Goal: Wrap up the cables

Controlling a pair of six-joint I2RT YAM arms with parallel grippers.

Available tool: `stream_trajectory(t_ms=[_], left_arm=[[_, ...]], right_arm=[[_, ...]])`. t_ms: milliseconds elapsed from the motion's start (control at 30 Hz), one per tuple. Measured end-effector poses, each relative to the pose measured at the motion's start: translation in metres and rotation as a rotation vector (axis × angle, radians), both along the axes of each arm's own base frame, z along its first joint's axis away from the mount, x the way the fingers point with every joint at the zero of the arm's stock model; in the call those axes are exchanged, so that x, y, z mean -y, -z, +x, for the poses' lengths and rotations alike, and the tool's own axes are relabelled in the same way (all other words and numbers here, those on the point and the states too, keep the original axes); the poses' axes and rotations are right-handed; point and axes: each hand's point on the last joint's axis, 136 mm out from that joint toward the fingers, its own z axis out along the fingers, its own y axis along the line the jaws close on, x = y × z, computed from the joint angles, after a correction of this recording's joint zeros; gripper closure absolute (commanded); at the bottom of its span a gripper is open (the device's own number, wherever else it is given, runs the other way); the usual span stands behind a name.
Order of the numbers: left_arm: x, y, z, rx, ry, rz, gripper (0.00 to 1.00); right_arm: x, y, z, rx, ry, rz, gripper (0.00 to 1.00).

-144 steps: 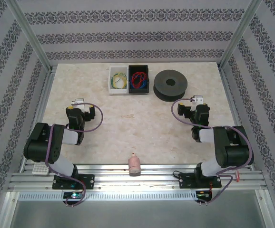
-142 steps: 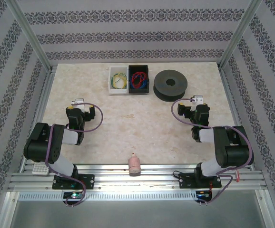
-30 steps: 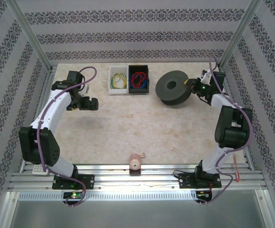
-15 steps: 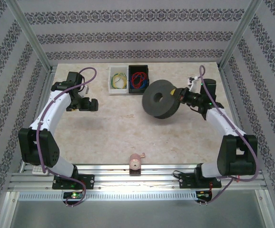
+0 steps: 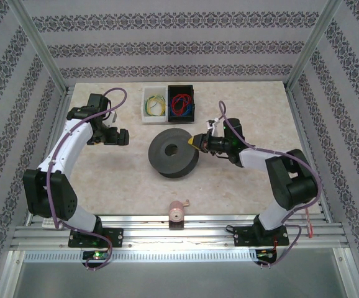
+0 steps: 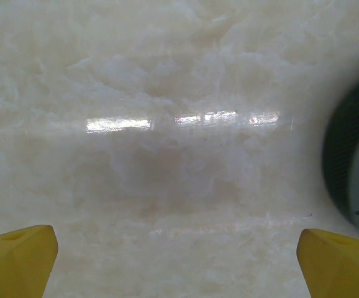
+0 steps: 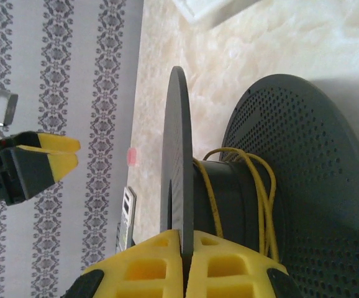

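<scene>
The cables are a loose red wire tangle [image 5: 179, 100] lying with a blue coil in the black bin [image 5: 181, 115] at the back. My right gripper [image 5: 196, 141] is shut on the upper flange [image 7: 178, 155] of a dark grey spool [image 5: 173, 153] at the table's middle. A few turns of yellow wire [image 7: 261, 198] sit on the spool's hub. The right wrist view has the thin flange pinched between the yellow fingers [image 7: 143, 267]. My left gripper [image 5: 124, 136] hangs open left of the spool, and in the left wrist view its fingertips [image 6: 19, 259] stand far apart over bare table.
A white bin [image 5: 154, 115] with a yellow-green wire coil stands left of the black bin. A pink object [image 5: 177, 213] sits at the front edge. The spool's rim [image 6: 353, 167] shows at the right of the left wrist view. Patterned walls enclose the table.
My right arm has brought the spool from the back right to the table's middle, leftward and nearer. The left arm has risen and shifted a little.
</scene>
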Motion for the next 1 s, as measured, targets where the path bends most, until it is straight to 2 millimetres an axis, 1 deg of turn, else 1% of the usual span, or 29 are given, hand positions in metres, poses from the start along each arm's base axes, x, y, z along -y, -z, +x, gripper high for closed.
stream_trajectory(t_ms=[67, 100, 133, 200, 233, 267, 367, 433, 500, 600, 633, 700, 733, 800, 867, 933, 967, 1000], left_arm=[[0.0, 0.0, 0.0, 0.0, 0.0, 0.0, 0.01], [0.0, 0.0, 0.0, 0.0, 0.0, 0.0, 0.01], [0.0, 0.0, 0.0, 0.0, 0.0, 0.0, 0.01], [0.0, 0.0, 0.0, 0.0, 0.0, 0.0, 0.01], [0.0, 0.0, 0.0, 0.0, 0.0, 0.0, 0.01], [0.0, 0.0, 0.0, 0.0, 0.0, 0.0, 0.01], [0.0, 0.0, 0.0, 0.0, 0.001, 0.0, 0.01], [0.001, 0.0, 0.0, 0.0, 0.003, 0.0, 0.01], [0.002, 0.0, 0.0, 0.0, 0.007, -0.001, 0.01], [0.003, 0.0, 0.0, 0.0, 0.011, -0.002, 0.01], [0.003, 0.0, 0.0, 0.0, 0.011, -0.002, 0.01], [0.003, 0.0, 0.0, 0.0, 0.011, -0.002, 0.01], [0.003, 0.0, 0.0, 0.0, 0.011, -0.001, 0.01], [0.003, 0.0, 0.0, 0.0, 0.011, -0.002, 0.01], [0.003, 0.0, 0.0, 0.0, 0.011, -0.002, 0.01], [0.003, 0.0, 0.0, 0.0, 0.013, -0.001, 0.01], [0.004, 0.0, 0.0, 0.0, 0.015, -0.001, 0.01], [0.004, 0.0, 0.0, 0.0, 0.017, -0.001, 0.01]], right_arm=[[-0.006, 0.004, -0.002, 0.003, -0.013, 0.0, 1.0], [-0.007, 0.005, -0.001, 0.005, -0.013, -0.003, 0.98], [-0.007, 0.006, -0.002, 0.008, -0.015, -0.007, 0.9], [-0.005, 0.011, -0.002, 0.018, -0.01, -0.037, 0.84], [-0.003, 0.018, -0.002, 0.02, -0.005, -0.067, 0.79], [0.001, 0.026, -0.002, 0.016, 0.002, -0.108, 0.77], [0.015, 0.054, -0.008, -0.008, 0.015, -0.241, 0.75], [0.018, 0.053, -0.005, 0.029, 0.006, -0.29, 0.69], [0.023, 0.051, 0.0, 0.061, 0.006, -0.359, 0.58], [0.035, 0.048, 0.004, 0.084, 0.001, -0.478, 0.32], [0.038, 0.042, 0.008, 0.1, 0.002, -0.511, 0.23], [0.041, 0.022, 0.019, 0.152, 0.008, -0.56, 0.04], [0.041, 0.006, 0.028, 0.188, 0.014, -0.574, 0.02], [0.037, -0.029, 0.047, 0.266, 0.033, -0.57, 0.02], [0.029, -0.067, 0.067, 0.346, 0.056, -0.543, 0.02], [0.019, -0.099, 0.089, 0.407, 0.075, -0.504, 0.02], [0.012, -0.113, 0.101, 0.432, 0.083, -0.485, 0.02], [0.005, -0.121, 0.113, 0.446, 0.091, -0.468, 0.02]])
